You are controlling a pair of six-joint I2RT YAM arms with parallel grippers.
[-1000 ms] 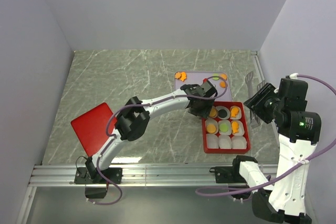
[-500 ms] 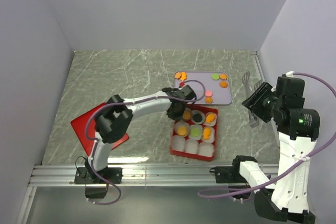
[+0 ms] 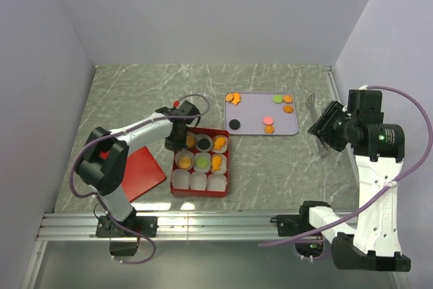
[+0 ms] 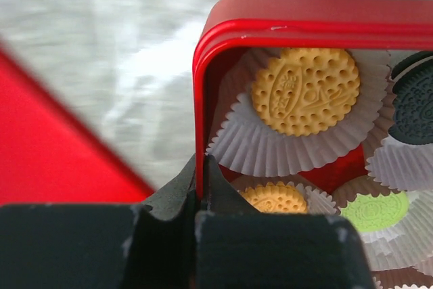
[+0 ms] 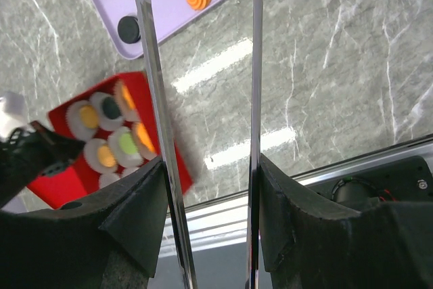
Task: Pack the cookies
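Note:
Cookies sit in white paper cups inside a red box (image 3: 203, 193): orange (image 4: 304, 91), black (image 4: 414, 103) and green (image 4: 374, 211) ones show. My left gripper (image 4: 200, 167) is shut on the box's left wall (image 4: 200, 99), one finger inside and one outside; from above it (image 3: 177, 141) is at the box's top-left corner. More cookies (image 3: 233, 98) lie on the lavender tray (image 3: 254, 109). My right gripper (image 5: 206, 167) hovers at the right (image 3: 328, 130), half open, holding metal tongs (image 5: 150, 65), whose two arms run up between its fingers.
A red square lid (image 3: 139, 174) lies flat left of the box, also seen in the left wrist view (image 4: 47, 147). Grey walls close in the left, back and right. A metal rail runs along the near edge (image 3: 203, 225).
The left gripper closed on the box wall and dragged the red box leftward, from below the tray to beside the lid. The right arm drifted slightly, still holding the tongs.

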